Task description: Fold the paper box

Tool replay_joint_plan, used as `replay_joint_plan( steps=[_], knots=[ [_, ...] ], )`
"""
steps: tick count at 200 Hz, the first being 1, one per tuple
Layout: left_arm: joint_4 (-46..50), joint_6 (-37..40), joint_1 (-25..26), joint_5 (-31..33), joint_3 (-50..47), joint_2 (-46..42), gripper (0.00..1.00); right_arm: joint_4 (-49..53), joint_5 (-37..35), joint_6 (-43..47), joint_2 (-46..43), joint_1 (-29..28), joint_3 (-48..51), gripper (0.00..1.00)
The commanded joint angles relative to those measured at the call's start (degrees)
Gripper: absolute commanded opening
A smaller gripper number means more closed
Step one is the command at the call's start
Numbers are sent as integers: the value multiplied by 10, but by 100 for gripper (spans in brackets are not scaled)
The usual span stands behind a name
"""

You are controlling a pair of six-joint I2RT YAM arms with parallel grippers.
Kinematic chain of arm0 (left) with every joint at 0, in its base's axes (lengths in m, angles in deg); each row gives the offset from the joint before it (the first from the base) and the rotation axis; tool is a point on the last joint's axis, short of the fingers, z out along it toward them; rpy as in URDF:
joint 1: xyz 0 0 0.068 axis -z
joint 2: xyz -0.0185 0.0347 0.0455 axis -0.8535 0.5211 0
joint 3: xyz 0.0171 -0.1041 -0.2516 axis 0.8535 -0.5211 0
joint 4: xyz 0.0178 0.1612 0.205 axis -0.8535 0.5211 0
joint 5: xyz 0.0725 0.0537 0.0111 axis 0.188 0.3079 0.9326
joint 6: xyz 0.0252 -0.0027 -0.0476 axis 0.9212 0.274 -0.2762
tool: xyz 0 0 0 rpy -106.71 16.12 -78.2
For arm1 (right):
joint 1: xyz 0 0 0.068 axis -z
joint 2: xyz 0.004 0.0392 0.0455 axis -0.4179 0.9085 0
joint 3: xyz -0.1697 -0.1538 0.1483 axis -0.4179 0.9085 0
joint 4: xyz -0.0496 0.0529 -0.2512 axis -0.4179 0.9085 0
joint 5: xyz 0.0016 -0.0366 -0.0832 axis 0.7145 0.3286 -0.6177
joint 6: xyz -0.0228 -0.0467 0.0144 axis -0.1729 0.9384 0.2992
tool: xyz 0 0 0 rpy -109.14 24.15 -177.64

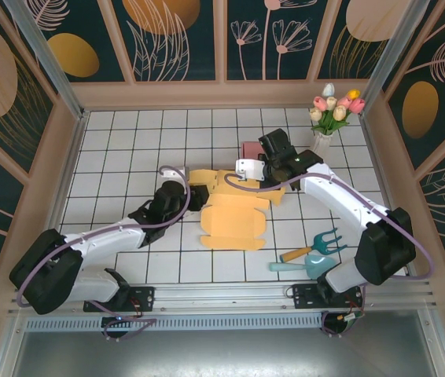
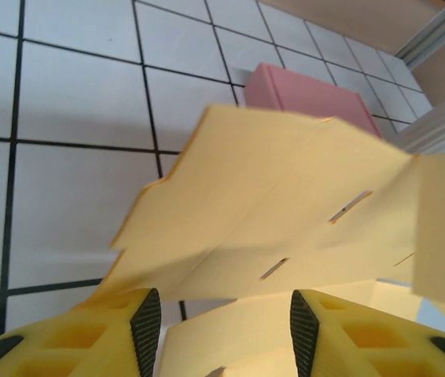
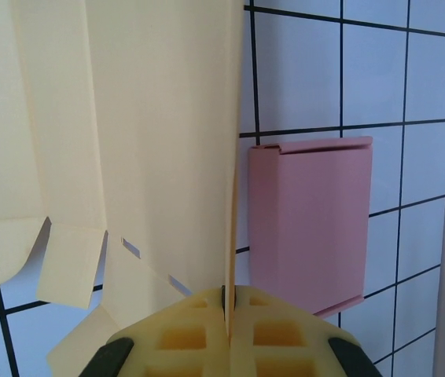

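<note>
paper box (image 1: 230, 216): we see a yellow blank lying part flat just in front of the pink box (image 1: 248, 149), its far panels lifted off the tiles.
right gripper (image 3: 228, 305): pressed together on the edge of an upright panel, right beside the pink box.
left gripper (image 2: 225, 318): jaws apart on the side of the blank away from the pink box, a raised flap ahead, nothing pinched.
risk: we judge that with only one pinch holding, the sheet could swing, crease off its score lines or tear at the slots.
second risk: a pull toward the pink box could knock it.
</note>
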Motion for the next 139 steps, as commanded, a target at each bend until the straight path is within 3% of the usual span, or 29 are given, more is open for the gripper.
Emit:
replay_joint_plan(
  steps=[1,79,114,139],
  knots=[
    [-27,-14,-3,-5,-16,1,51,-24,-12,0,-24,1,14,0],
    [-56,-19,-5,-3,8,90,64,-37,13,-6,-50,6,18,0],
    [-69,-26,-5,-24,21,108,59,-40,17,-12,-51,10,20,0],
    [-80,-35,-5,-51,30,105,48,-53,14,-18,-50,10,23,0]
  ],
)
